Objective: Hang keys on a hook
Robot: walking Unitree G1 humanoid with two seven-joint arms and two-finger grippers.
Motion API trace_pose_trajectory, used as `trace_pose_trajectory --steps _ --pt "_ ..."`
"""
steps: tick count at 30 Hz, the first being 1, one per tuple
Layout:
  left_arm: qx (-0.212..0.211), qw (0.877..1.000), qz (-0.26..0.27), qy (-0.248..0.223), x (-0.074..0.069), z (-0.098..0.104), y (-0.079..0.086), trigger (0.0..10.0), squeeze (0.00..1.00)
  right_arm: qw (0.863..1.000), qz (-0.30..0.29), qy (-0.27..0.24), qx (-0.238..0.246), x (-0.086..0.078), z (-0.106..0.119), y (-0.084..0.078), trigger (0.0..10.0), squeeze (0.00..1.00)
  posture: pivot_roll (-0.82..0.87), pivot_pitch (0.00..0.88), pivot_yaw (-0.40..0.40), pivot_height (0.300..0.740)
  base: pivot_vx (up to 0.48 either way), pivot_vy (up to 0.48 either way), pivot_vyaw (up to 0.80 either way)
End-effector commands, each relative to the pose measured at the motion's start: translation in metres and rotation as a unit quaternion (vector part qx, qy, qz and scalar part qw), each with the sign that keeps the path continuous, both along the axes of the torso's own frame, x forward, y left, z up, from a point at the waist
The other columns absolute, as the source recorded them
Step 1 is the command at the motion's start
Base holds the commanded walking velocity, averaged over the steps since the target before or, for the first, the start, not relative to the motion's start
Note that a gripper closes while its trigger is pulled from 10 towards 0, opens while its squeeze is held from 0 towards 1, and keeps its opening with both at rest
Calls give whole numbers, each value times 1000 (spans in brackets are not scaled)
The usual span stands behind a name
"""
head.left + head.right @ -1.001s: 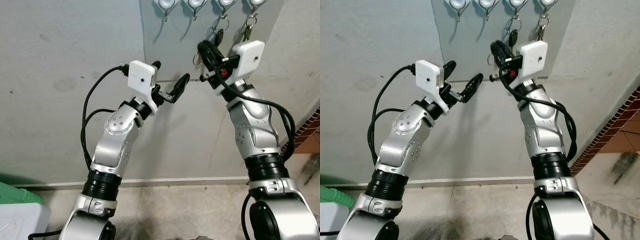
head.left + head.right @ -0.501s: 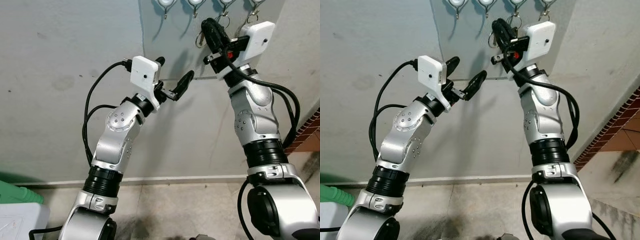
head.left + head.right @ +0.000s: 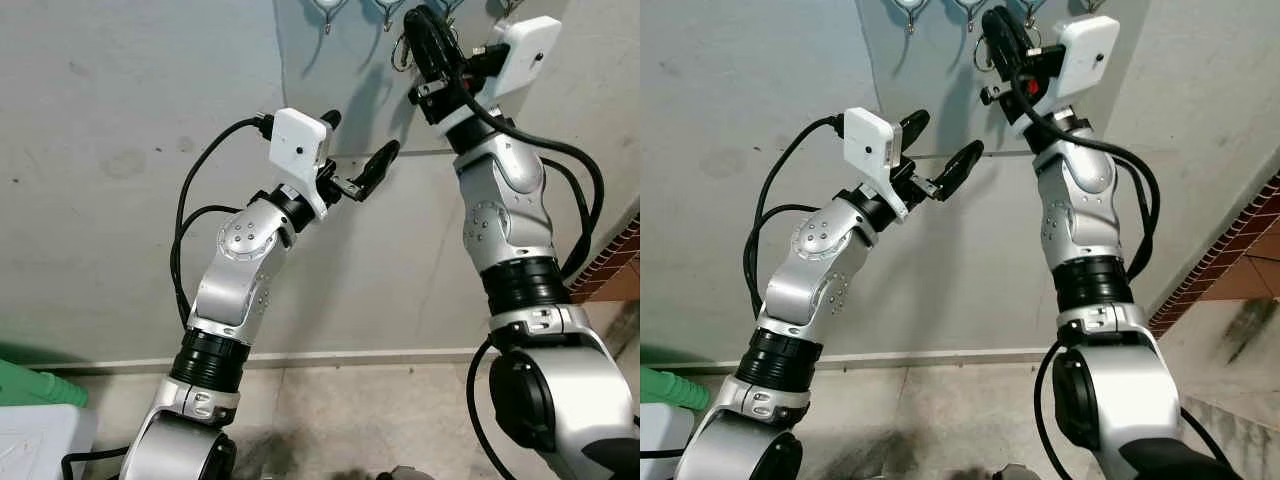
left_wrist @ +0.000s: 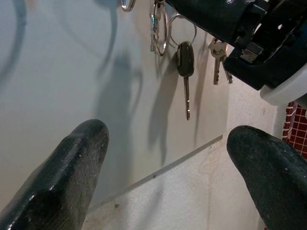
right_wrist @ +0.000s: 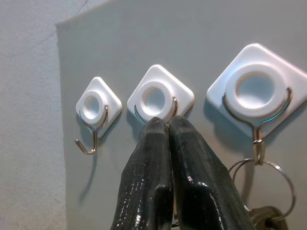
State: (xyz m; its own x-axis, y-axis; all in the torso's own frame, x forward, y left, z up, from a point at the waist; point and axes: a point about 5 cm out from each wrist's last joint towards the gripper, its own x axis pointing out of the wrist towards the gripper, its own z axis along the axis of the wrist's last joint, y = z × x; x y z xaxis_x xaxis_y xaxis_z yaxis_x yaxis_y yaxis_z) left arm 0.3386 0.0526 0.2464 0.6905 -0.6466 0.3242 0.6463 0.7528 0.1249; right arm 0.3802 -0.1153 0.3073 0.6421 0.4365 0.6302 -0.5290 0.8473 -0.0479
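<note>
My right gripper (image 3: 424,38) is raised to the row of white wall hooks and is shut on a silver key ring (image 3: 403,55). In the right wrist view its fingertips (image 5: 156,132) press together right under the middle hook (image 5: 158,98). A bare hook (image 5: 95,112) is on one side. The hook on the other side (image 5: 256,91) carries a ring of keys (image 5: 263,175). My left gripper (image 3: 358,140) is open with nothing in it, lower and left of the hooks. The left wrist view shows a black-headed key (image 4: 185,62) and small keys (image 4: 218,55) hanging on the panel.
The hooks sit on a grey panel (image 3: 340,80) fixed to a pale wall. A green object (image 3: 30,385) and a white box (image 3: 40,440) lie at the lower left. Red brick tiling (image 3: 615,265) edges the right side.
My right gripper has risen with the key ring, from below the hanging keys up to the hooks. The left arm has shifted slightly and its gripper stays open.
</note>
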Motion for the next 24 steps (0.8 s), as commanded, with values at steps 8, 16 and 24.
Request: trace_pose_trajectory --steps 8,16,24 --pt "4 1000 -7 -6 1 5 -2 10000 0 999 19 -22 16 3 17 8 10000 0 -25 137 52 721 0 0 0" --pt "7 1000 -11 -4 0 4 -4 10000 0 999 21 -31 27 5 25 10 10000 0 -23 141 54 721 0 0 0" --pt "7 1000 -14 -4 -1 4 -5 10000 0 999 20 -32 35 7 31 13 10000 0 -23 143 54 721 0 0 0"
